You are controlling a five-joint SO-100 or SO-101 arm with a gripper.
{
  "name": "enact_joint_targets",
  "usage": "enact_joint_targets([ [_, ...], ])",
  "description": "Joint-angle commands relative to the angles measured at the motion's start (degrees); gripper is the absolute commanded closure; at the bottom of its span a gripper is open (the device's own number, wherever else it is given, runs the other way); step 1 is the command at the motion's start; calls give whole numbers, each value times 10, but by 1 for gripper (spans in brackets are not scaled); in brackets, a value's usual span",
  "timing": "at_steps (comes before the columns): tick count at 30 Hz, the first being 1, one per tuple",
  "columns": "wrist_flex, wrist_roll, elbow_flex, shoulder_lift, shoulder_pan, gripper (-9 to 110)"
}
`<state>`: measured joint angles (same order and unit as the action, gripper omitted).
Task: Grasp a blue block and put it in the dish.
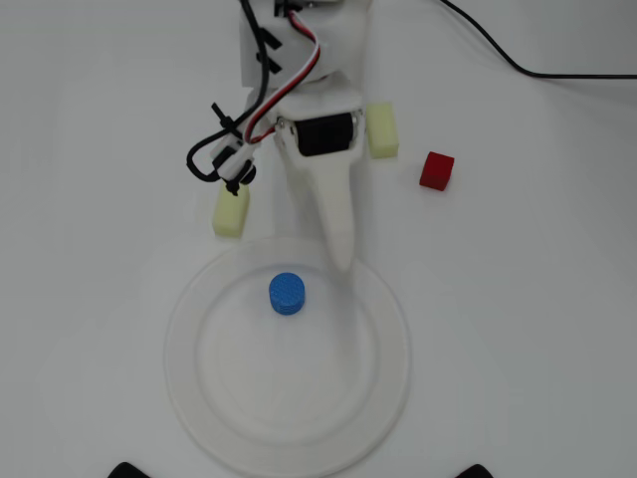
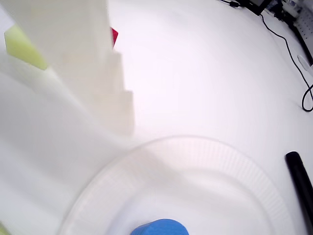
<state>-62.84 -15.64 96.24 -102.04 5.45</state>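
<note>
The blue block [image 1: 287, 294] is a short bright-blue cylinder lying flat inside the dish [image 1: 383, 373], toward the far side. The dish is a large white round plate. In the wrist view the block [image 2: 159, 228] shows at the bottom edge, inside the dish [image 2: 234, 166]. My gripper [image 1: 343, 261] hangs over the dish's far rim, up and to the right of the block and apart from it. Its white fingers form one narrow wedge with no gap, and it holds nothing. In the wrist view the gripper [image 2: 129, 127] fills the upper left.
A pale yellow block [image 1: 232, 210] lies left of the arm and another [image 1: 382, 130] lies right of it. A red cube [image 1: 436, 170] sits further right, and peeks out in the wrist view [image 2: 114, 36]. A black cable [image 1: 537, 70] crosses the top right.
</note>
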Motion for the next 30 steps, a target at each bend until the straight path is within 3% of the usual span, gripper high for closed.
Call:
enact_joint_targets([
  [1,-20,4,53,-153,4,54],
  [17,-17,-8,607,-767,-54,56],
  [30,-91,54,792,-954,-30,64],
])
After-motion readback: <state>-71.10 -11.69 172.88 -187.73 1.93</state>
